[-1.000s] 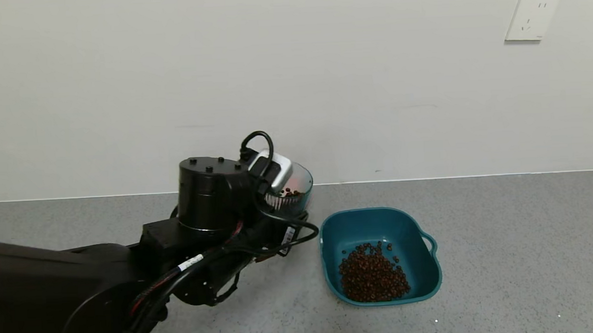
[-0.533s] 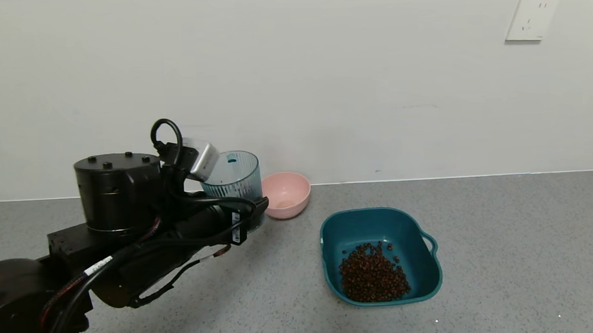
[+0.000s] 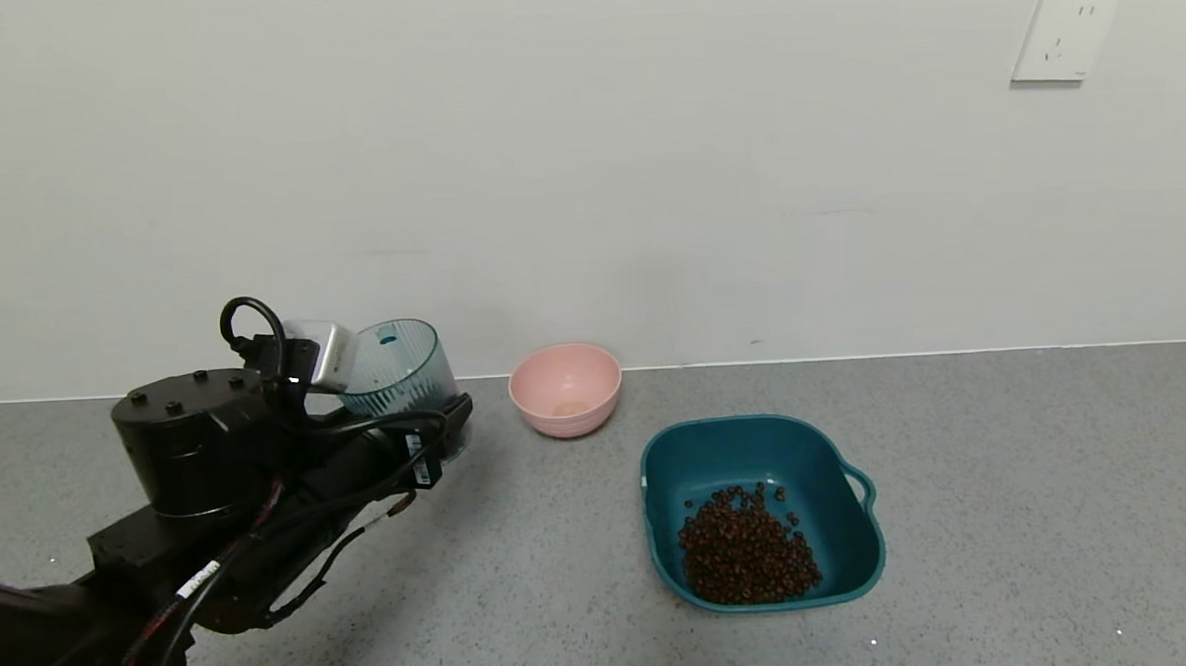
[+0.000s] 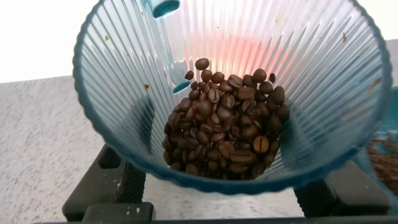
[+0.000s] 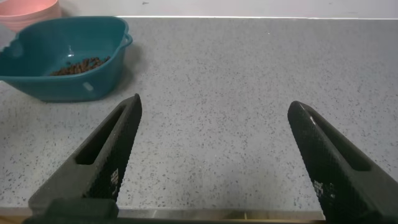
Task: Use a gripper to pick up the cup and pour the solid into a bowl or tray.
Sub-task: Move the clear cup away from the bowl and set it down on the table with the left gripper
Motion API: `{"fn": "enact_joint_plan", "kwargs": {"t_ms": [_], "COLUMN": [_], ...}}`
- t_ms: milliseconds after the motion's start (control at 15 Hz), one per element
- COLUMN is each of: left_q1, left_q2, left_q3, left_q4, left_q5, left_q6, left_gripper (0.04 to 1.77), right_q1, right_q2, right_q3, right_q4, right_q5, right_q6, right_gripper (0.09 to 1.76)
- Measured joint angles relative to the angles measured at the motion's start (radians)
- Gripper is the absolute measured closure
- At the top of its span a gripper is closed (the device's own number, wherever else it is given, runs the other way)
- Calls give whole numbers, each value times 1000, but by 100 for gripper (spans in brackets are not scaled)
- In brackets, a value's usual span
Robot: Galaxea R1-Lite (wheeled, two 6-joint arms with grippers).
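Note:
My left gripper (image 3: 435, 427) is shut on the ribbed blue-green cup (image 3: 400, 367) at the left of the counter, well to the left of the teal basin (image 3: 659, 460). The cup stands nearly upright, its mouth tipped a little toward me. In the left wrist view the cup (image 4: 118, 93) holds a heap of dark-brown beans (image 4: 227, 127), and my black fingers (image 4: 106, 183) press on both sides of it. A pile of the same beans (image 3: 748, 551) lies in the basin. My right gripper (image 5: 214, 134) is open and empty over bare counter, out of the head view.
A small pink bowl (image 3: 565, 389) stands by the wall between the cup and the basin. The basin (image 5: 37, 68) and the pink bowl (image 5: 25, 7) also show far off in the right wrist view. The grey counter meets a white wall with a socket (image 3: 1062, 34).
My left arm has swung left with the cup, away from the basin. The cup has come back from tilted to nearly upright, and the pink bowl is uncovered.

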Motion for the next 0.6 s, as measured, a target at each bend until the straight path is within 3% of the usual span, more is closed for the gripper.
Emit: {"fn": "enact_joint_plan", "kwargs": {"t_ms": [333,600], "left_q1": [63,77], "left_q2": [189,341], "left_q3": [53,55], "left_q4": [-276,-370], "left_q5": [2,9], "left_q6": [-22,-30], "left_gripper": [52,52], "right_q1": [0,0], "right_q2": [0,0], "right_q3": [0,0], "right_q4": [0,0], "right_q5": [0,0], "right_q6": [0,0], "right_gripper": [14,14]}}
